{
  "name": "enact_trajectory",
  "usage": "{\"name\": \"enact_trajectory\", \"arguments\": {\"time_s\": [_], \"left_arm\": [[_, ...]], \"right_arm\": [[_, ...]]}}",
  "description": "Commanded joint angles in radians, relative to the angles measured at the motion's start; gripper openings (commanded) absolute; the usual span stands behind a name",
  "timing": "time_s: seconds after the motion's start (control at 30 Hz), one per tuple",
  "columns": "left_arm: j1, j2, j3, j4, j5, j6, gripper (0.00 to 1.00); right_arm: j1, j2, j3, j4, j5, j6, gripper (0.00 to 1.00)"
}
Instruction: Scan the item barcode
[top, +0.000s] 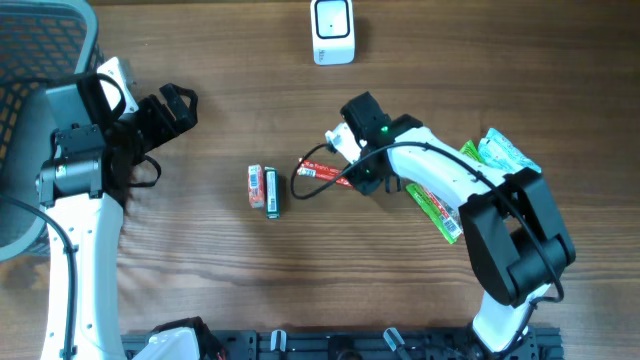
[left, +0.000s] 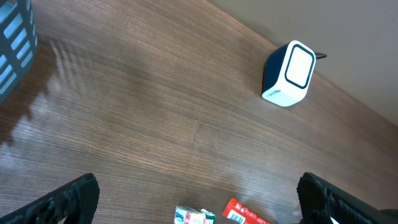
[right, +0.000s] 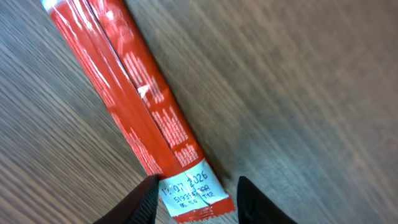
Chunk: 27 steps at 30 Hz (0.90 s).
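Note:
A long red snack packet (right: 127, 87) lies flat on the wooden table, and in the overhead view the packet (top: 322, 173) is at mid-table. My right gripper (right: 198, 202) straddles its white date-stamped end. The jaws are partly open: the left fingertip (right: 144, 200) touches the wrapper's edge and a gap shows on the other side. The white barcode scanner (top: 332, 30) stands at the table's far edge, and the left wrist view also shows the scanner (left: 289, 74). My left gripper (top: 175, 105) hovers wide open and empty at the left.
Two small packs (top: 256, 186) (top: 271, 193) lie side by side left of the red packet. Green packets (top: 505, 152) (top: 435, 208) lie under the right arm. A grey mesh basket (top: 40, 40) fills the far left corner.

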Motion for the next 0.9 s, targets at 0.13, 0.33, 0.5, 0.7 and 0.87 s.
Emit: {"name": "enact_trajectory", "arguments": {"time_s": [0.13,0.33,0.5,0.7,0.87], "left_arm": [[0.005,0.004,0.014,0.003,-0.005,0.017,1.0],[0.005,0.004,0.014,0.003,-0.005,0.017,1.0],[0.005,0.004,0.014,0.003,-0.005,0.017,1.0],[0.005,0.004,0.013,0.003,-0.005,0.017,1.0],[0.005,0.004,0.014,0.003,-0.005,0.017,1.0]], "right_arm": [[-0.002,-0.009,-0.051,0.043,-0.044,-0.019,0.27],[-0.003,-0.026,-0.04,0.037,-0.035,-0.019,0.04],[-0.003,-0.117,-0.016,0.032,-0.017,-0.015,0.04],[-0.003,-0.169,-0.016,0.043,-0.016,0.113,0.04],[-0.003,-0.235,0.018,0.035,-0.002,0.117,0.04]]}}
